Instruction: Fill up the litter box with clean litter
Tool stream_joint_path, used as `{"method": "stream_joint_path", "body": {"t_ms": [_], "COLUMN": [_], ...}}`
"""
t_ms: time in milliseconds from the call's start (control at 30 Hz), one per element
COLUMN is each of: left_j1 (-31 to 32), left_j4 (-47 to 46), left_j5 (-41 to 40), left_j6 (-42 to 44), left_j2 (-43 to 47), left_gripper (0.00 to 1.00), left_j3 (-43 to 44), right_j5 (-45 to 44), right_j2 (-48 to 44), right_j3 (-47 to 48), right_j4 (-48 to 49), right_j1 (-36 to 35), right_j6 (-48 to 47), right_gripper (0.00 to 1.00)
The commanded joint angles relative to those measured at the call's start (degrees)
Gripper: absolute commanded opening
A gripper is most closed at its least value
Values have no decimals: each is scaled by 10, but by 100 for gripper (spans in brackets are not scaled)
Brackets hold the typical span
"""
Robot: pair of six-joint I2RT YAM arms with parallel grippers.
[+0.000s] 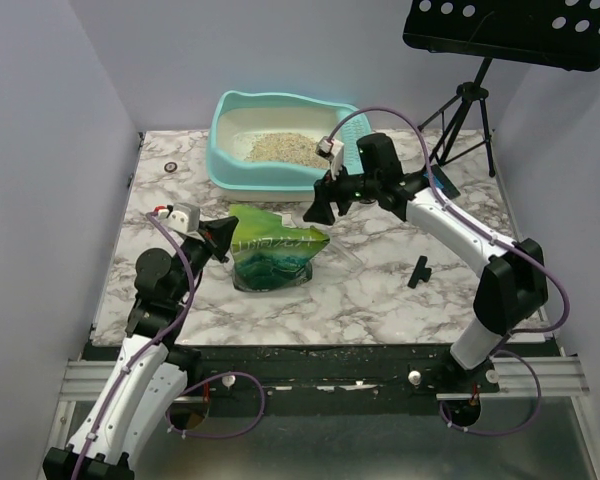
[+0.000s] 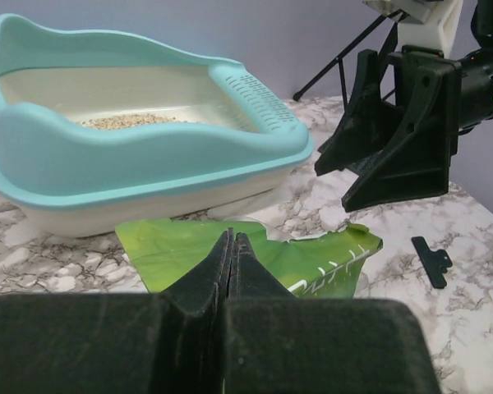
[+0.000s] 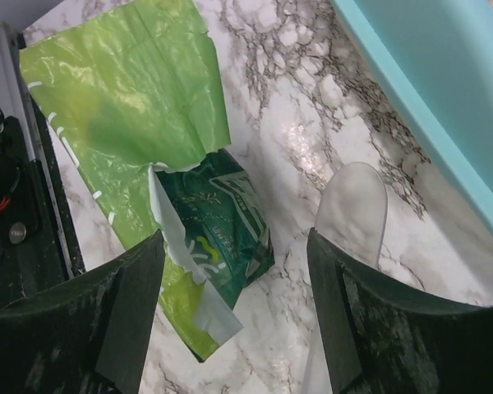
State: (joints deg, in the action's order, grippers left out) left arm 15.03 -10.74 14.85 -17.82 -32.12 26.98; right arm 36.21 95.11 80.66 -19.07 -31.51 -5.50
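Observation:
The turquoise litter box (image 1: 230, 170) stands at the back of the table with a patch of tan clean litter (image 1: 275, 147) on its cream floor. Its slotted panel is part of the right wall. The green pouch (image 1: 275, 250) stands upright and crumpled at mid-table, its torn end (image 3: 205, 271) pointing toward the box. My left gripper (image 1: 223, 238) is shut at the pouch's left edge, with nothing visible between its fingers (image 2: 232, 246). My right gripper (image 1: 323, 207) hovers open over the pouch's torn right corner, and nothing is between its fingers (image 3: 131, 304).
A black clip (image 1: 418, 270) lies on the marble to the right. A pale translucent plastic piece (image 3: 353, 213) lies between pouch and box wall (image 3: 444, 98). A music stand (image 1: 510, 30) rises at the back right. A small round object (image 1: 170, 166) sits at the back left.

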Motion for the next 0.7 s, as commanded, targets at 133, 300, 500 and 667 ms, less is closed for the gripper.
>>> {"method": "stream_joint_path", "body": {"t_ms": [133, 300, 500, 667], "left_j1": [3, 3, 3, 3], "left_j4": [-9, 24, 46, 62], "left_j5": [-38, -52, -49, -53], "left_j6": [-2, -5, -13, -18], "left_j2": [6, 10, 8, 9], "left_gripper": [0, 25, 67, 76], "left_j3": [10, 26, 40, 47], "right_j5": [130, 178, 200, 222], "right_j2": [73, 165, 229, 277], "right_j3": [90, 202, 251, 285], "right_j4": [-15, -76, -49, -37], "right_j1": [-2, -5, -8, -12], "right_j6": [-66, -47, 24, 82], "right_gripper": [81, 82, 84, 87]}}
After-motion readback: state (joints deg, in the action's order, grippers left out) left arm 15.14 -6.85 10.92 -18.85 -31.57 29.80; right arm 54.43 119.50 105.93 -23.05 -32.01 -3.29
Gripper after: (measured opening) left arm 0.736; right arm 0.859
